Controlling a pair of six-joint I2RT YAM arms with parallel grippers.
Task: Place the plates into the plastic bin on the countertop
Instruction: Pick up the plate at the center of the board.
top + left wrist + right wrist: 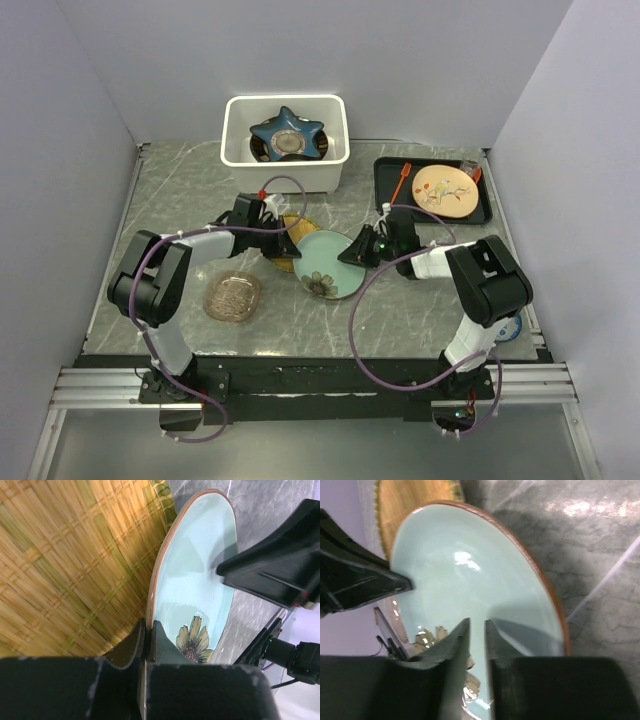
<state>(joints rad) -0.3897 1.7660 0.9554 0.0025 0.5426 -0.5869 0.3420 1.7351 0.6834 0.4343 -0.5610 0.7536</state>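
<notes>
Top view first. The white rectangular plastic bin (290, 176) sits at the middle of the far edge of the grey marbled surface (180, 200), with a blue star-shaped plate (287, 133) inside on top of darker ones. In the middle of the surface, the pale green flowered plate (325, 262) lies partly over a round woven bamboo mat (297, 230). I have both arms at it, the left gripper (283, 243) on its left rim and the right gripper (358, 252) at its right. An amber glass plate (233, 296) waits toward the near-left corner. The flat black tray (385, 185) with its tan round plate (443, 190) fills the far-right corner and is not my concern.

Left wrist now. The jaws are clamped on the green plate's brown rim (148, 627), one finger on each face. The plate looks tipped up off the mat, and I'd guess that overhang gave me room to get a finger under.

Right wrist. The jaws are nearly together with a thin slit between them, sitting over the glaze near the flower (477, 630). They do not pinch the rim, though I cannot tell whether they are opening or closing.

On room to move, the way toward the far edge looks open. The bin's near wall is the edge to clear, and the star's points rise inside it. My two grippers are also close to each other.
</notes>
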